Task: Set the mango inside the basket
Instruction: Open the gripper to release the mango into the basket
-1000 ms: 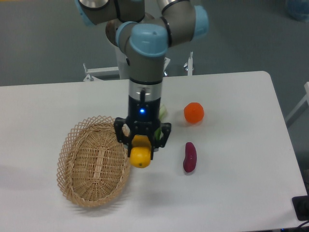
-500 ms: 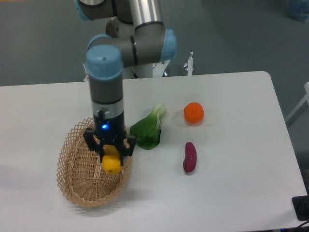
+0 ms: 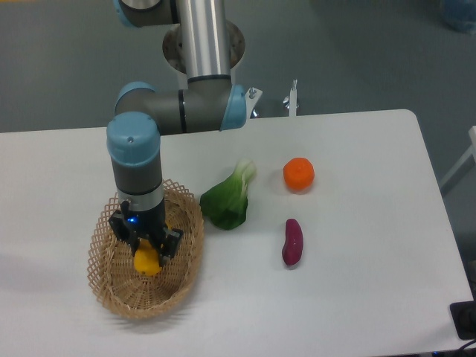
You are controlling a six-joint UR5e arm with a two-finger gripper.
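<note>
Claw: you are looking at the claw (image 3: pixel 147 251) pointing down at a slight tilt over the basket (image 3: pixel 111 294), clenched on the mango (image 3: pixel 147 260)
Mango: it is sitting between the two fingers, its yellow-orange lower end showing below them, over the middle of the basket; you cannot tell whether it is touching the woven floor
Basket: it is lying on the white table (image 3: pixel 357 297), with the arm reaching down over it
Leafy green (image 3: pixel 227 201): it is lying just beside the basket's right rim, apart from it
Orange (image 3: pixel 298 173): it is sitting well to the right of the basket, beyond the leafy green
Purple tuber (image 3: pixel 292 242): it is lying well to the right of the basket, nearer you than the orange
</note>
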